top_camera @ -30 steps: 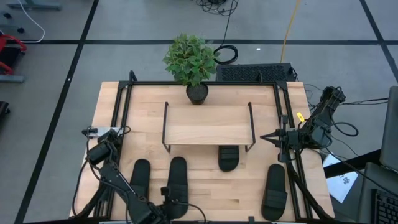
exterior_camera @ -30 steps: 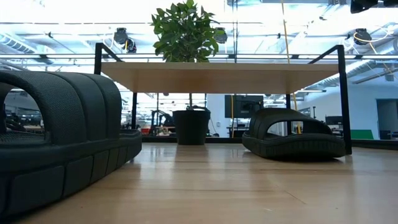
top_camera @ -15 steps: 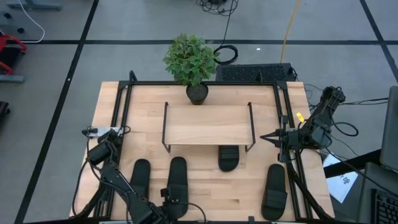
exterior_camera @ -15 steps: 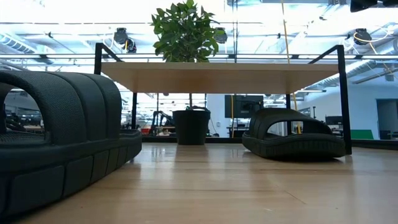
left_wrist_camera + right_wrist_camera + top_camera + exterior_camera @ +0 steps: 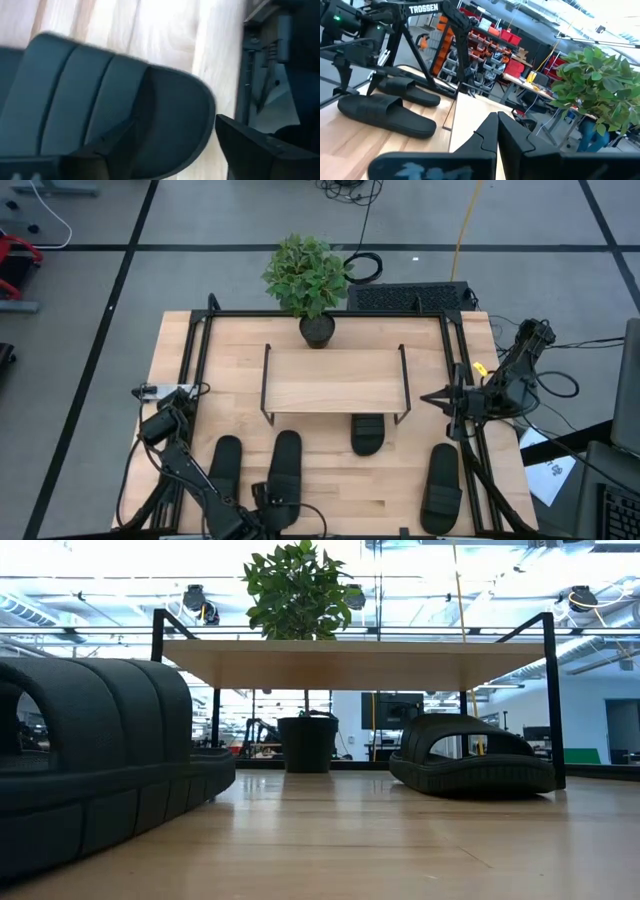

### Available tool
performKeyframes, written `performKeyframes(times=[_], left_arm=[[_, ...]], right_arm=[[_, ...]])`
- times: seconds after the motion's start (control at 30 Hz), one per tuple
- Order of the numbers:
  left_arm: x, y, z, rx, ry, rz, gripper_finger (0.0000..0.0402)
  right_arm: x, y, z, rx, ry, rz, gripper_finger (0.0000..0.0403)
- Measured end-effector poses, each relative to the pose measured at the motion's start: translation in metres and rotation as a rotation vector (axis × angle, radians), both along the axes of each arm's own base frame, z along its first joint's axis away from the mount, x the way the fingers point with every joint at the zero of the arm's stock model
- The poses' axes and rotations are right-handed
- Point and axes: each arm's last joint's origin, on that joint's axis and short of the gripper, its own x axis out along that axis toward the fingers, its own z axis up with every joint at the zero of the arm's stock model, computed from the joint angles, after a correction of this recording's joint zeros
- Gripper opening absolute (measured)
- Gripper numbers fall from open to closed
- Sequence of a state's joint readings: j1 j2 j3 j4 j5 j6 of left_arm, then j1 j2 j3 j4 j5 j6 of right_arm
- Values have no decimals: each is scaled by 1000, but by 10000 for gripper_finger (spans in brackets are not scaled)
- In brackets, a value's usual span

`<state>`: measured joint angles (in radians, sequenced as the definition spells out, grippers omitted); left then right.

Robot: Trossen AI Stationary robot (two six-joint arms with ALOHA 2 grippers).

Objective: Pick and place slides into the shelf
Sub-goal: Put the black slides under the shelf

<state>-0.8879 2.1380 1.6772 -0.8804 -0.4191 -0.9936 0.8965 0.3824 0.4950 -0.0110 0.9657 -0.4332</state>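
Four black slides lie on the table. One slide and a second slide rest side by side at the near left. A third slide sits half under the shelf, and a fourth slide lies near right. My left gripper stands open at the second slide's near toe end. One finger is over the sole and the other is beside it, over the table. My right gripper is shut and holds nothing, by the right rail. My left gripper's one finger lies over the toe part of the slide's sole, coming in from the table's near side. I cannot tell whether it touches. The other finger stands clear of the slide's edge. The slide lies flat on the table.
A potted plant stands behind the shelf at the far edge. Black rails run along both sides of the table. Bare wood lies between the near slides. In the low view the third slide sits under the shelf top.
My left gripper has opened and let go of the second slide's toe end, backing slightly toward the near left. The slide has shifted a little and now lies on the table.
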Motion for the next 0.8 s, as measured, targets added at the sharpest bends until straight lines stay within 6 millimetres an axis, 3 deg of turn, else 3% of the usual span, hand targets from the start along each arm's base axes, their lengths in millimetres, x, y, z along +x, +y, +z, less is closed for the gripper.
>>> performKeyframes(times=[0.23, 0.43, 0.63, 0.8], left_arm=[[9, 1, 21, 16, 1, -60, 295], [10, 12, 46, 186, 26, -116, 269], [8, 20, 31, 201, 105, -103, 238], [9, 16, 25, 196, 59, -101, 254]], right_arm=[[0, 0, 0, 32, -5, 1, 0], [0, 0, 0, 35, -5, 2, 0], [0, 0, -1, 23, 5, 2, 0], [0, 0, -4, 12, 14, 2, 0]])
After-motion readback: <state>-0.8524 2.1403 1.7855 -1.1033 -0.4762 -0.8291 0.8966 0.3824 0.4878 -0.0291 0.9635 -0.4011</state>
